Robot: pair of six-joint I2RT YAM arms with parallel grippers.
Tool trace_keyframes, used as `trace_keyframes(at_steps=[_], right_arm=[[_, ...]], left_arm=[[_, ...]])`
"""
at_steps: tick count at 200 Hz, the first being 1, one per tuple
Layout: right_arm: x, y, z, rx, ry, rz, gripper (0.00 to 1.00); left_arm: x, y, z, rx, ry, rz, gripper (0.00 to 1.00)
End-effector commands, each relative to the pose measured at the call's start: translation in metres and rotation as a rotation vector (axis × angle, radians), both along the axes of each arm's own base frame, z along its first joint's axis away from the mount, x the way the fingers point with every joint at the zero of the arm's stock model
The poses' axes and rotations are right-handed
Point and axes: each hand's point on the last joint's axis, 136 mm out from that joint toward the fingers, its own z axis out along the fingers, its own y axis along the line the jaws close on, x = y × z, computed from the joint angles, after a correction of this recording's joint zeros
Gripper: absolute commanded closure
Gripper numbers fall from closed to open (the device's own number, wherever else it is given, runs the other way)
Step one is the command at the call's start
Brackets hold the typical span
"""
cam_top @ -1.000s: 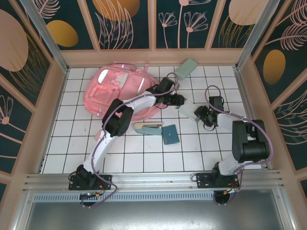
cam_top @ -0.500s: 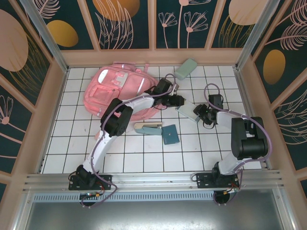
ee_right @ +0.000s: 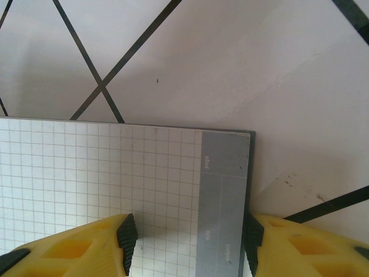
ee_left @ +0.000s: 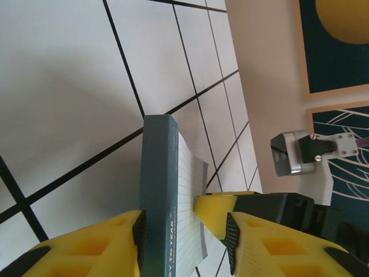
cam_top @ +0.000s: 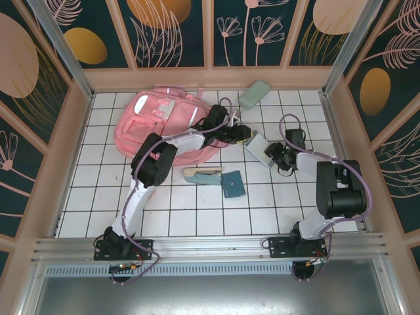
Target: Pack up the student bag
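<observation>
I'm watching the right gripper (ee_right: 187, 245) straddling, not clamping, the edge of the notebook (ee_right: 115, 173) at three o'clock of the student bag (cam_top: 157, 118); the left gripper (ee_left: 184, 234) is straddling its spine (whether clamped, I cannot tell).

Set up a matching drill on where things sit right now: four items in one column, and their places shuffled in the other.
Items
1. student bag
2. grid notebook
3. pale green case
4. teal square item

Places
A. far edge of the table, right of centre
B. far left part of the table
C. between the left end effector and the right end effector
D. middle of the table, beside a beige-and-teal item

Pairs: 1-B, 2-C, 3-A, 4-D
</observation>
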Motion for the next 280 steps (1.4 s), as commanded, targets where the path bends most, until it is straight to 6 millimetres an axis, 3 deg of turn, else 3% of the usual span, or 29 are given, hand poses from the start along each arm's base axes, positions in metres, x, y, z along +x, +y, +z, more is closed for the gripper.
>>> trace_keyframes(at_steps=[1,25,58,94,158,195,244,280], right_arm=[[0.018,0.024,0.013,0.058,-0.08,0.081,0.44],[0.019,0.023,0.014,0.058,-0.084,0.079,0.44],[0.019,0.023,0.016,0.063,-0.086,0.076,0.44],[0.018,0.022,0.016,0.06,-0.085,0.074,0.44],[0.018,0.022,0.016,0.066,-0.086,0.072,0.44],[0.018,0.023,0.015,0.07,-0.086,0.072,0.43],[0.018,0.023,0.017,0.072,-0.087,0.072,0.43],[0.017,0.023,0.015,0.072,-0.08,0.072,0.43]], left_arm=[[-0.053,-0.027,0.016,-0.055,0.047,-0.184,0.58],[-0.058,-0.028,0.016,-0.097,0.081,-0.205,0.58],[-0.062,-0.031,0.035,-0.233,0.115,-0.207,0.58],[-0.059,-0.031,0.026,-0.193,0.127,-0.19,0.56],[-0.062,-0.031,0.059,-0.406,0.23,-0.177,0.56],[-0.062,-0.031,0.049,-0.39,0.278,-0.16,0.56],[-0.055,-0.025,0.001,-0.117,0.213,-0.11,0.57],[-0.049,-0.021,-0.017,0.009,0.15,-0.094,0.58]])
